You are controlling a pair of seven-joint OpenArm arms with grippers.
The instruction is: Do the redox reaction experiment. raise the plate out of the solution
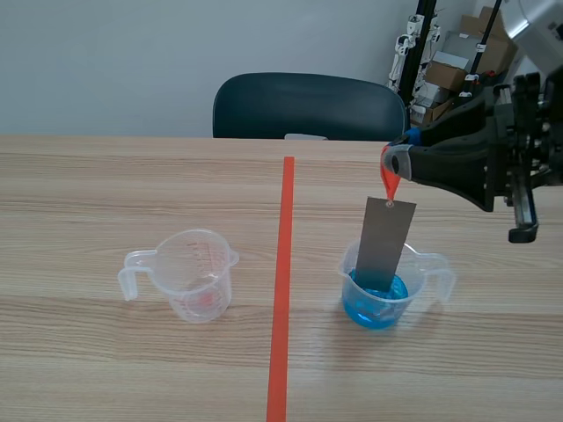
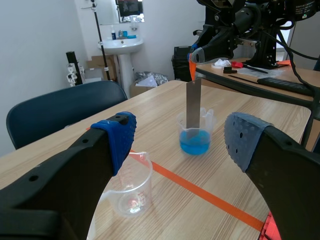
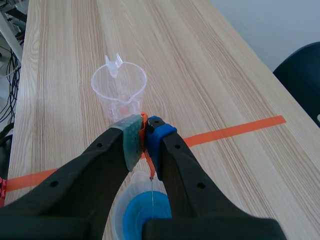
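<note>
Right gripper (image 1: 393,161) is pinched tight on a floppy orange-red strap (image 1: 390,183), and the plate (image 1: 385,242) dangles from that. The plate's a flat, dull grey metal strip, long axis nearly upright with the top leaning a bit right. Its bottom end is down in the blue solution (image 1: 378,303) inside a clear plastic measuring cup (image 1: 433,268) on the right. How deep it sits is hard to tell, and from the right wrist it's edge-on, just a thin line. Left gripper (image 2: 177,142) is about half open and closing, the empty red-marked cup (image 1: 195,272) just ahead of it.
</note>
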